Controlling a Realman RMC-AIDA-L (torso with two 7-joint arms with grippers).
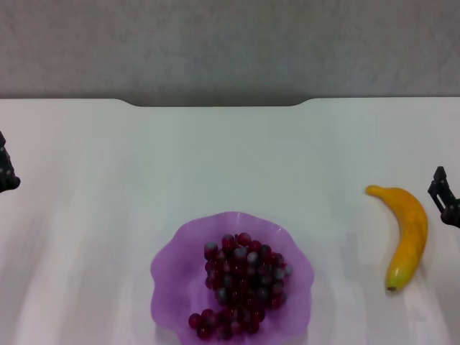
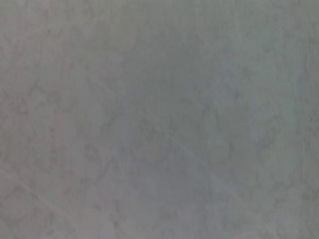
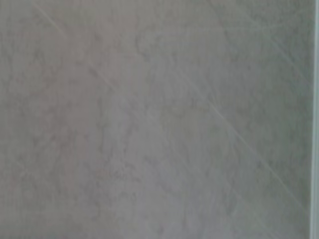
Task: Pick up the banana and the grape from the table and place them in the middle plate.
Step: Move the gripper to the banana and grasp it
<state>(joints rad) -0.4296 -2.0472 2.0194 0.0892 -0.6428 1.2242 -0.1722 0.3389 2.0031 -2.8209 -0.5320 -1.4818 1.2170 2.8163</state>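
In the head view the purple scalloped plate (image 1: 172,259) sits at the near middle of the white table (image 1: 230,158). The grape bunch (image 1: 241,284) lies inside the plate. The yellow banana (image 1: 406,233) lies on the table to the right of the plate. My right gripper (image 1: 445,198) shows at the right edge, just beside the banana and apart from it. At the far left edge, well away from the plate, is my left gripper (image 1: 6,172). Both wrist views show only a grey mottled surface.
The table's far edge has a notch (image 1: 215,103), with a grey floor beyond it. Nothing else stands on the tabletop in view.
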